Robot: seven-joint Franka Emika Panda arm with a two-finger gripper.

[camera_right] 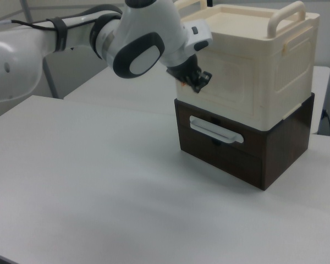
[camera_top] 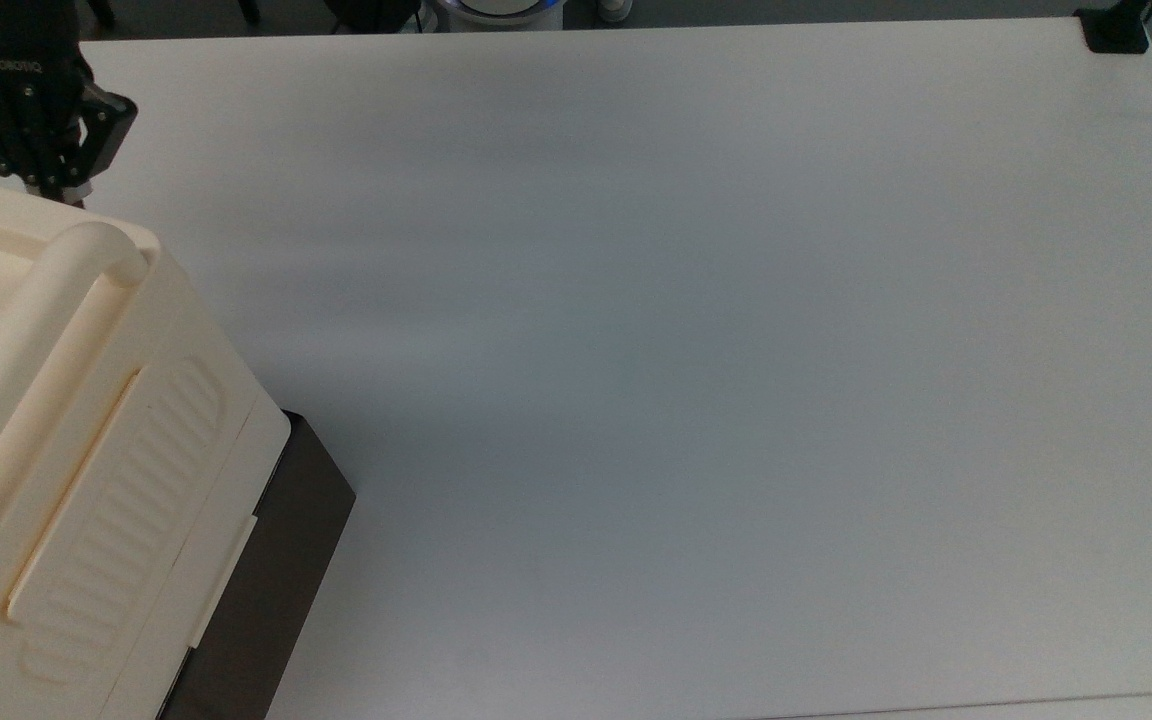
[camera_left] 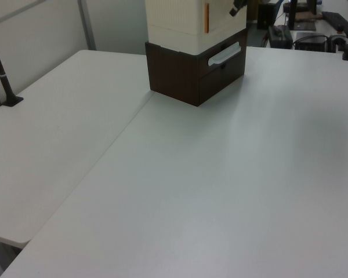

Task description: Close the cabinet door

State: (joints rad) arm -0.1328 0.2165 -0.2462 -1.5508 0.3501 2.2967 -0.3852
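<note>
- The cabinet (camera_right: 247, 66) is a big cream plastic box on a dark brown base (camera_right: 247, 157), standing on the white surface (camera_right: 99, 187) at the right view's far right.
- A thick rounded handle (camera_top: 26, 350) arches over its top, and a ribbed side panel (camera_top: 121, 510) shows in the top view, at the top view's left edge.
- The cabinet door (camera_right: 220, 74) lies flat against the cream front, flush with the box; an orange-brown strip (camera_left: 206, 17) runs down one narrow edge in the left view.
- The brown base carries a pale bar handle (camera_right: 215, 130) on its front.
- The tool (camera_right: 198, 81), black, sits at the end of the white arm (camera_right: 137, 47), just beside the door's face near the right view's left edge of the cabinet.
- Its fingers are together.
</note>
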